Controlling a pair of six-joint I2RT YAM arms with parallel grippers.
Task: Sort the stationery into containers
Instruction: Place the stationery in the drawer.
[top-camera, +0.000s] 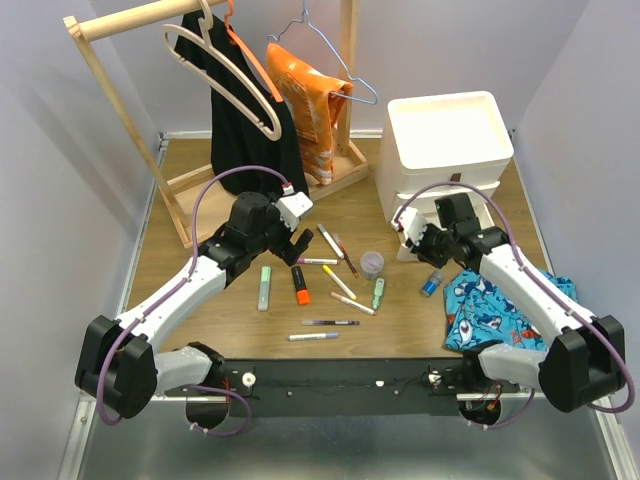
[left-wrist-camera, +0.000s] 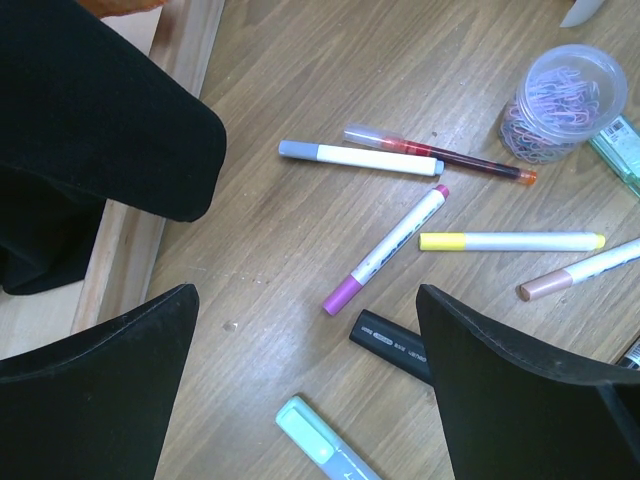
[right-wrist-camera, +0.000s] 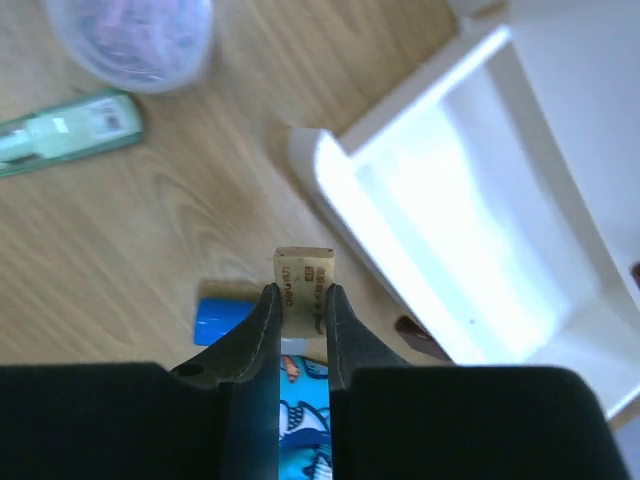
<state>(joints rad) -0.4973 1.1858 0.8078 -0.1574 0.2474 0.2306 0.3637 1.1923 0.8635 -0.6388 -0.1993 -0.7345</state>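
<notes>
Pens (top-camera: 339, 282): we count seven loose on table (top-camera: 360, 200) | highlighters (top-camera: 264, 288): three | clear pot (top-camera: 372, 264): one | left end effector (left-wrist-camera: 305, 300): spread, empty | right end effector (right-wrist-camera: 300, 295): pinching one tan piece (right-wrist-camera: 303, 262).

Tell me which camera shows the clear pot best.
Left wrist: the clear pot is sharp and close, with paper clips visible inside. Top external shows it small and distant; right wrist catches only a blurred part at the top edge.

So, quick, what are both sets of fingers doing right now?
Left gripper: open, holding nothing.
Right gripper: closed on a small tan piece.
</notes>
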